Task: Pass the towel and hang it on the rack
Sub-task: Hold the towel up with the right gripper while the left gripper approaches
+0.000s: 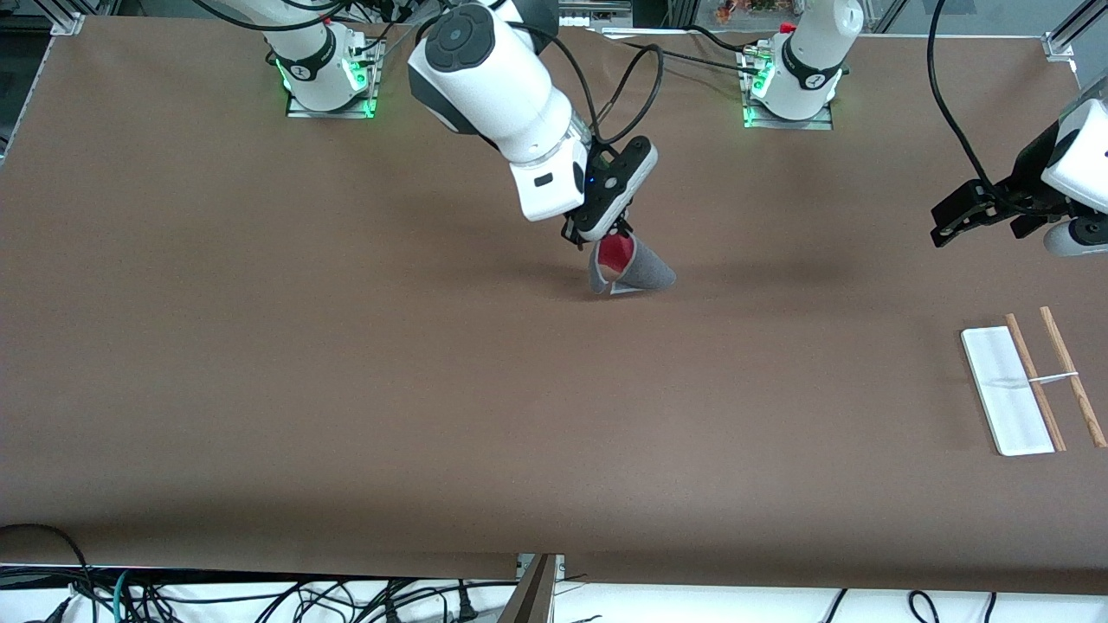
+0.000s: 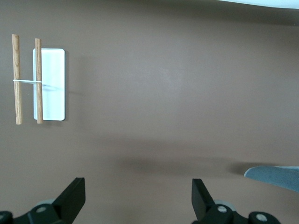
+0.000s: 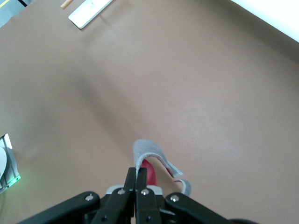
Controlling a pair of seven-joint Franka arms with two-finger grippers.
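Observation:
The towel (image 1: 636, 266), dark grey with a red patch, hangs from my right gripper (image 1: 616, 232) over the middle of the table, its lower end well above the tabletop. In the right wrist view the gripper (image 3: 141, 171) is shut on the towel's light stitched edge (image 3: 148, 151). The rack (image 1: 1008, 389), a white base with two wooden rods and a silver crosspiece, lies at the left arm's end of the table. My left gripper (image 1: 956, 216) is open and empty in the air, above the table near the rack. The left wrist view shows the rack (image 2: 49, 84) and a towel corner (image 2: 275, 177).
The brown table (image 1: 346, 363) is bare apart from the towel and the rack. Both arm bases (image 1: 329, 78) stand along the table's edge farthest from the front camera. Cables (image 1: 260, 597) hang below the table's front edge.

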